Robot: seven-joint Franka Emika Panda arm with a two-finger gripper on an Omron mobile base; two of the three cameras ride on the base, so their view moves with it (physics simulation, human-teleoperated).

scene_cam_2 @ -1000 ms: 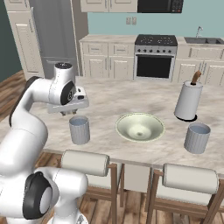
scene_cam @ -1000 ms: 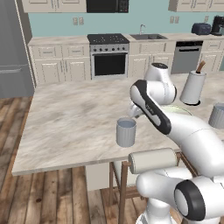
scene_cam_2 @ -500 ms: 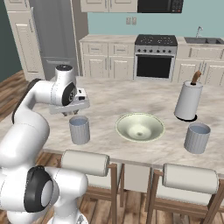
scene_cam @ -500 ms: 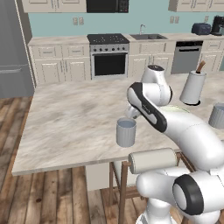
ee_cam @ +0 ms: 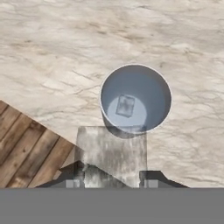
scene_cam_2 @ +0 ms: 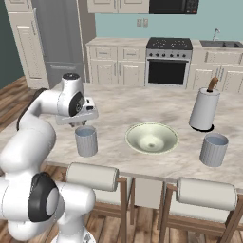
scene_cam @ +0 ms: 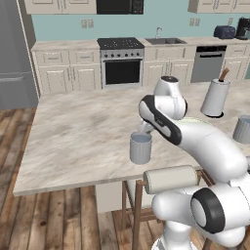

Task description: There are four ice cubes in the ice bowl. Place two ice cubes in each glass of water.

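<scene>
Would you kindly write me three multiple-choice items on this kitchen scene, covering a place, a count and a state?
1. The gripper hangs over: A the stove; B a glass; C the sink.
2. Glasses on the counter: A one; B two; C three.
3. The glass under the gripper holds: A nothing; B a spoon; C an ice cube.
Answers: B, the hand view looks straight down into the glass; B, one beneath the gripper, a second glass right of the bowl; C, a pale cube lies at its bottom.
</scene>
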